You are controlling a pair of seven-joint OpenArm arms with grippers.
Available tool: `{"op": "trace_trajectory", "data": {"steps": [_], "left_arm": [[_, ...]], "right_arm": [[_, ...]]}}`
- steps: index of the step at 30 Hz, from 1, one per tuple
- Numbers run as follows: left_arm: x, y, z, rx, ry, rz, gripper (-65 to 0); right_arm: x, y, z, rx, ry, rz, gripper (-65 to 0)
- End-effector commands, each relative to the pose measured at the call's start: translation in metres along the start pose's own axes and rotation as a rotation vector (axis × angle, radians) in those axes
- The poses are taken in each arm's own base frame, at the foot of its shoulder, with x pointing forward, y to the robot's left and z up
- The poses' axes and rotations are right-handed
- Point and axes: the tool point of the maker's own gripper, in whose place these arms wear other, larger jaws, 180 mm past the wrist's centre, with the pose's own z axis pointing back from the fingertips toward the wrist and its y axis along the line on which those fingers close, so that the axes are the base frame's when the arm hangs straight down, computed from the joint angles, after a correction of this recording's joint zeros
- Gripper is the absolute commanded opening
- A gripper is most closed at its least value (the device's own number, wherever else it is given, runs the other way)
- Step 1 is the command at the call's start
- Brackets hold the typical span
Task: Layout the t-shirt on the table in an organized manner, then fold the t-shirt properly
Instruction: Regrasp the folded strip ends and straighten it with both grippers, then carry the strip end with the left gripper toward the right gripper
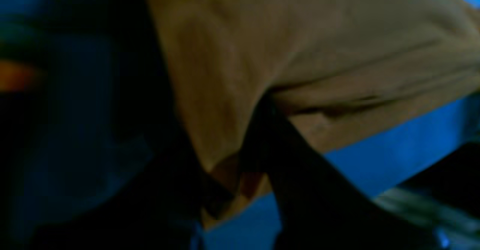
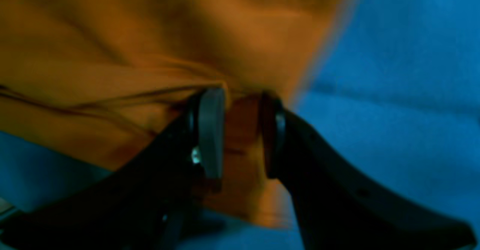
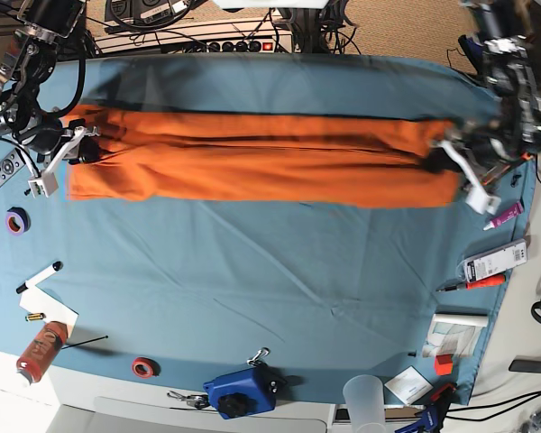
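The bright-orange t-shirt (image 3: 261,167) hangs stretched in a long band across the far half of the teal table (image 3: 270,280). It is held at its right end. My right gripper (image 3: 88,144) is part open at its left end. In the right wrist view the gripper (image 2: 242,130) has orange cloth (image 2: 112,55) between its parted fingers (image 2: 212,130). My left gripper (image 3: 442,158) grips the right end. In the dark, blurred left wrist view the gripper (image 1: 232,178) is closed on a corner of the cloth (image 1: 300,36). The neck tag is not visible.
Around the table margin lie a purple tape roll (image 3: 16,220), a marker (image 3: 38,276), a red bottle (image 3: 38,350), a red tape ring (image 3: 144,367), a blue tool (image 3: 242,393), a plastic cup (image 3: 365,397), a small box (image 3: 493,260) and a purple tube (image 3: 505,216).
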Motion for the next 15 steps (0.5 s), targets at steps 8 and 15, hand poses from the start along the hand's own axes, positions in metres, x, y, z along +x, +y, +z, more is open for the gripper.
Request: {"op": "trace_trajectory", "data": {"steps": [8, 15], "left_arm": [[0.027, 0.029, 0.035, 0.082, -0.019, -0.109, -65.0], [0.033, 0.007, 0.039, -0.027, -0.037, -0.139, -65.0]], "right_arm": [[0.046, -0.007, 0.011, -0.021, -0.119, 0.036, -47.7], [0.053, -0.013, 0.012, -0.054, -0.133, 0.047, -47.7]]}}
